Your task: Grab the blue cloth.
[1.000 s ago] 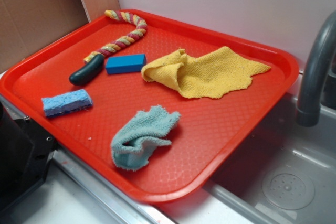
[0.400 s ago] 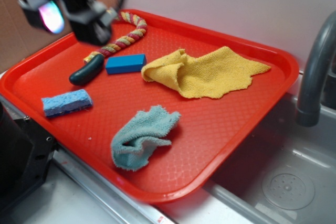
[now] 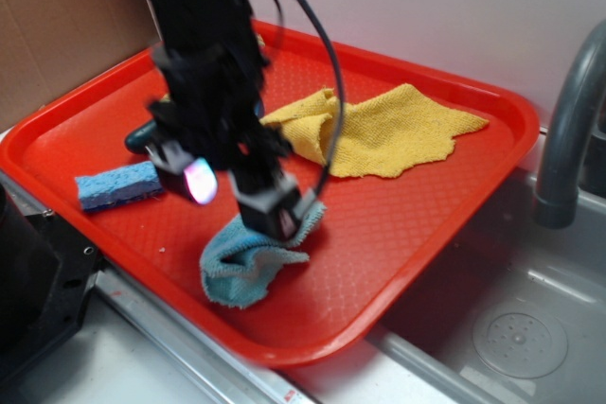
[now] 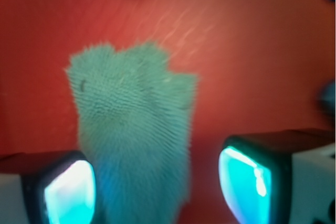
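Observation:
The blue cloth (image 3: pixel 241 265) lies crumpled on the red tray (image 3: pixel 398 234) near its front edge. In the wrist view the blue cloth (image 4: pixel 131 129) fills the middle, fuzzy and pale teal. My gripper (image 3: pixel 248 198) hangs just above the cloth's upper end, blurred by motion. In the wrist view the gripper (image 4: pixel 157 187) is open, its two glowing fingertips (image 4: pixel 244 179) standing either side of the cloth's near part. The left pad sits close to the cloth's edge, and the right one is apart from it.
A larger yellow cloth (image 3: pixel 379 130) lies at the back of the tray. A light-blue sponge (image 3: pixel 118 184) and a dark green pickle-shaped toy (image 3: pixel 140 137) are at the left. A grey faucet (image 3: pixel 568 130) and sink basin (image 3: pixel 521 328) are on the right.
The arm has swung from the tray's back left corner down and to the right, and now hangs over the blue cloth. The cloth has not moved.

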`<move>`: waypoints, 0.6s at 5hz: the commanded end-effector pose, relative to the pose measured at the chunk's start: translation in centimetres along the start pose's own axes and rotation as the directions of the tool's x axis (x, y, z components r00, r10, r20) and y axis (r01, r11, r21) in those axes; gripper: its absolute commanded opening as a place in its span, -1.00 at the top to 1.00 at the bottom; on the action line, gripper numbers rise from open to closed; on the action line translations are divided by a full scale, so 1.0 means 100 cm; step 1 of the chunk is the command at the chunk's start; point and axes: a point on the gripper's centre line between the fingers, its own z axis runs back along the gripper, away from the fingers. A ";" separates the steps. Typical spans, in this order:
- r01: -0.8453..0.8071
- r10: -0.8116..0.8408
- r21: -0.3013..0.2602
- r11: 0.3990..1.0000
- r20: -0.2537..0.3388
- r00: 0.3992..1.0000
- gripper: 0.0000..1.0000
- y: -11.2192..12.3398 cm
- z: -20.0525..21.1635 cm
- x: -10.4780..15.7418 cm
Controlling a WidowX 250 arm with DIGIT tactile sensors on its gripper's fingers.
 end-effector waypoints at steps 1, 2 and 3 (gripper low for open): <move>0.027 -0.028 -0.034 0.999 -0.019 0.999 0.35 -0.001 -0.022 -0.004; 0.077 -0.078 -0.046 0.996 0.001 0.997 1.00 0.001 -0.010 -0.002; 0.136 -0.135 -0.036 0.990 0.028 0.990 1.00 0.006 0.008 -0.003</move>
